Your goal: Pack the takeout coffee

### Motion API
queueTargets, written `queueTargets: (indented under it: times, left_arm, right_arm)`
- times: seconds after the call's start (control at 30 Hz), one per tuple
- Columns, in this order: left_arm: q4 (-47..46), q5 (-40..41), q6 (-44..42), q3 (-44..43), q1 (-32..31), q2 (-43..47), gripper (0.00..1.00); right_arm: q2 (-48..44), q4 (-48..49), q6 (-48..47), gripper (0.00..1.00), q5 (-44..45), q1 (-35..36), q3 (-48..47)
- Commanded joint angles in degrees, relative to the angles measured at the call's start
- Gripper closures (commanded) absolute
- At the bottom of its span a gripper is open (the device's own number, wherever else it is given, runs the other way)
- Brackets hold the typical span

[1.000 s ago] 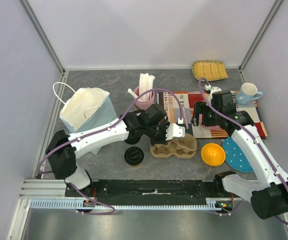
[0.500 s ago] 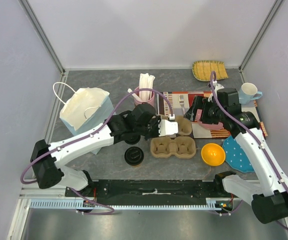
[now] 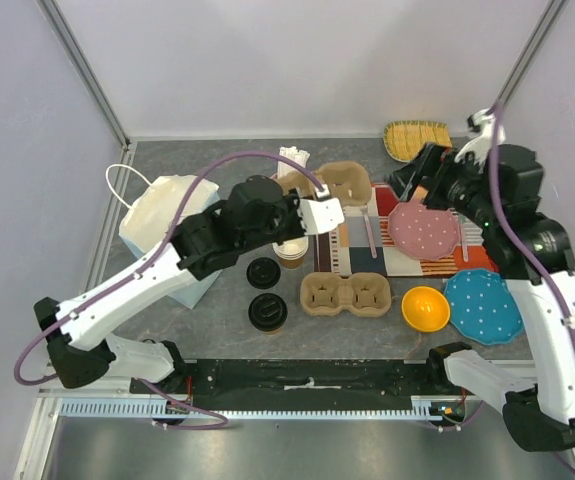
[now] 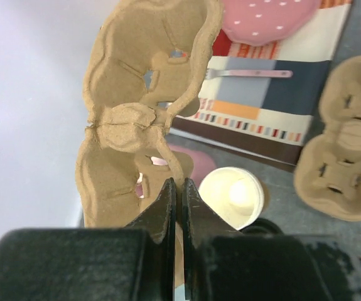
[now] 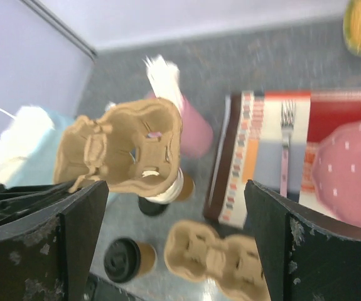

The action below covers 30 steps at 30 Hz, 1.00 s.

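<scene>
While your left claw (image 4: 175,187) is pinched almost closed on the rim of a cup carrier (image 4: 144,119), only that wrist's camera shows you the thin grip. From overhead you see the carrier raised clear of the surface (image 3: 197,160), sticking out beyond the claw's tip.

The takeout coffee (image 3: 267,312) is plain from overhead. It stands upright on the surface with its black lid on, behind and below the left claw, toward the arm bases and well apart from it. The left wrist camera does not show it clearly. It gives you a lidless cup (image 4: 231,194) just under the claw's tip, cream inside.

Your right claw (image 5: 174,188) is spread wide with nothing between its fingers. Its camera catches the coffee low down beside its left finger, with the held carrier hanging ahead.

A second carrier (image 3: 347,295) lies flat on the surface, below the right claw and between its fingers in that view.
</scene>
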<state>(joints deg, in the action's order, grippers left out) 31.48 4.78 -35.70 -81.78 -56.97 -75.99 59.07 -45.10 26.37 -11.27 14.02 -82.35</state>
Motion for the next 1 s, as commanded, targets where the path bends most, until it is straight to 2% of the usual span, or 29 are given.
queueTargets:
  times: [0.0, 0.13, 0.27, 0.4, 0.5, 0.53, 0.57, 0.77, 0.97]
  left_arm:
    - [3.3, 8.3, -1.1, -4.7, 1.6, 3.8, 0.98]
    - [6.0, 11.5, -0.2, -9.6, 5.2, 5.4, 0.98]
    - [10.5, 12.3, 0.2, -16.6, 14.3, 6.4, 0.98]
    - [16.1, 12.6, 1.7, -19.5, 20.3, 8.3, 0.98]
    - [21.7, 9.3, 4.9, -21.6, 29.5, 8.1, 0.98]
    - [22.9, 4.1, 6.9, -21.9, 32.4, 8.1, 0.98]
    - [23.8, 1.2, 7.6, -21.4, 37.4, 8.7, 0.98]
    - [27.8, -9.5, 10.7, -18.5, 48.3, 7.8, 0.98]
    - [27.8, -11.4, 10.0, -9.5, 48.4, 11.3, 0.98]
  right_arm:
    - [-0.1, 2.9, 0.7, 0.02, 2.4, -0.2, -10.3]
    - [1.7, 3.4, -1.0, 0.02, 1.9, -0.3, -11.3]
    - [3.5, 5.6, -0.2, 0.02, -1.5, -0.2, -9.2]
    - [4.6, 8.5, 1.1, 0.02, -3.5, -0.2, -5.6]
    - [5.7, 9.2, 1.1, 0.02, -4.6, -0.2, -5.1]
    - [6.0, 9.3, 0.9, 0.02, -5.0, -0.2, -5.1]
    - [6.3, 9.3, 0.7, 0.02, -5.1, -0.2, -4.9]
    - [6.2, 9.1, -0.8, 0.02, -5.5, -0.2, -4.2]
    - [4.7, 8.5, -1.6, 0.02, -5.2, -0.2, -2.4]
